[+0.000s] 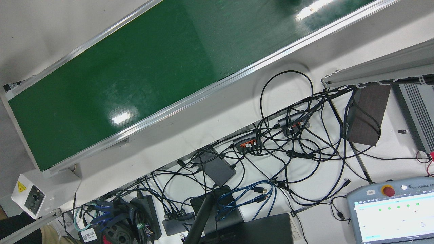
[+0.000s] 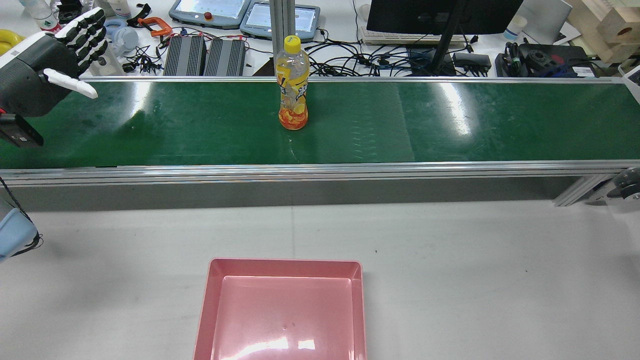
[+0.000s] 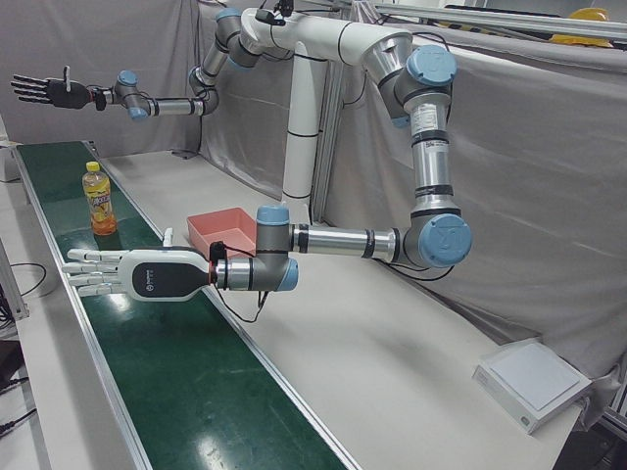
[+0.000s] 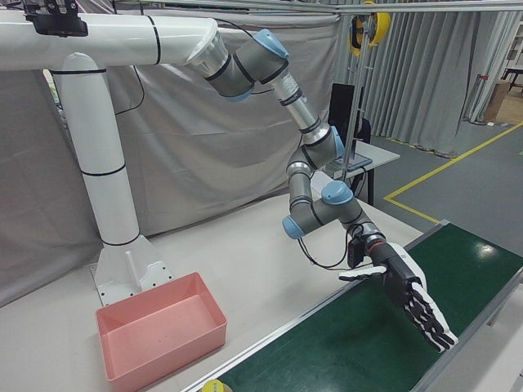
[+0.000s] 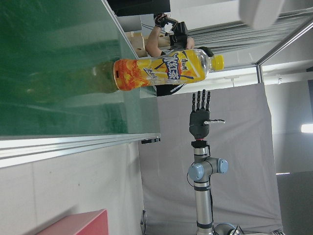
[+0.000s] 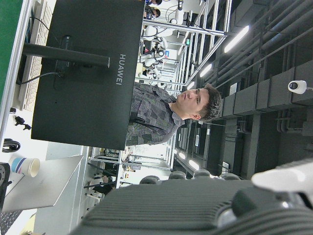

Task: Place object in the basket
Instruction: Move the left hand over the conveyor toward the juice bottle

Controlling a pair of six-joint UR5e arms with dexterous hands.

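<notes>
An orange-and-yellow drink bottle (image 2: 292, 85) stands upright on the green conveyor belt (image 2: 450, 125), a little left of its middle. The empty pink basket (image 2: 285, 261) sits on the grey table on the robot's side of the belt. My left hand (image 2: 50, 60) hovers open over the belt's left end, fingers stretched flat, well apart from the bottle (image 3: 98, 201). The same hand (image 3: 108, 272) holds nothing. My right hand (image 3: 44, 90) is raised high beyond the bottle, open with fingers spread. The left hand view shows the bottle (image 5: 166, 71) with the right hand (image 5: 200, 115) behind it.
Across the belt is a desk with tangled cables (image 1: 288, 142), a teach pendant (image 1: 393, 213) and a monitor (image 6: 83, 73). A person (image 6: 166, 112) stands behind it. The left arm's wrist (image 4: 323, 208) hangs above the table edge. A white box (image 3: 534, 382) lies on the table's near corner.
</notes>
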